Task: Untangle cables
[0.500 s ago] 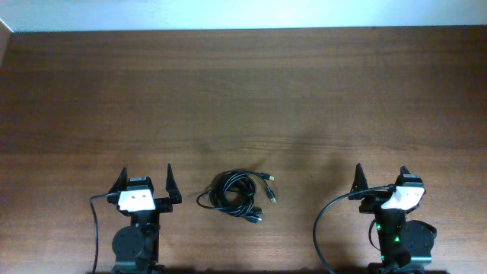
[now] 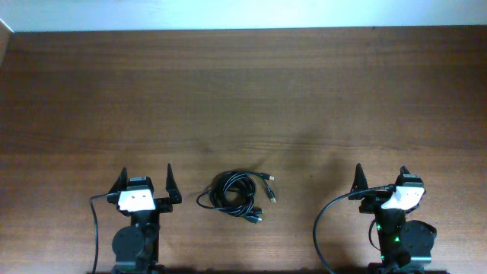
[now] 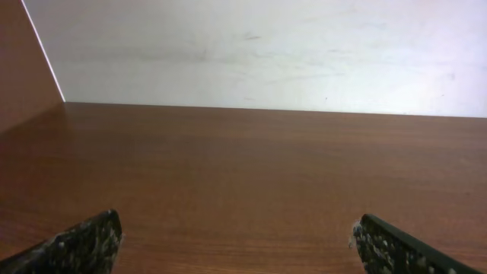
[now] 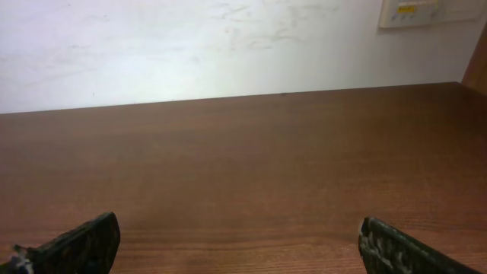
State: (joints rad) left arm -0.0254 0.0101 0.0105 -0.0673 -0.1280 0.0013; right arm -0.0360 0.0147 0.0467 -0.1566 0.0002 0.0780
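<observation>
Cord this thin should be light, limp and a little springy. The thin black cables (image 2: 232, 196) with small silvery plugs lie coiled together on the dark brown wooden table (image 2: 243, 91), near its front edge and between the two arms. A loose loop bulges at the bundle's left. The plugged ends (image 2: 266, 177) splay out at its right, probably the firmest places to pinch. The left gripper (image 2: 146, 173) is spread wide and empty, near the coil without touching it; the right gripper (image 2: 381, 172) is likewise spread and empty, farther off.
</observation>
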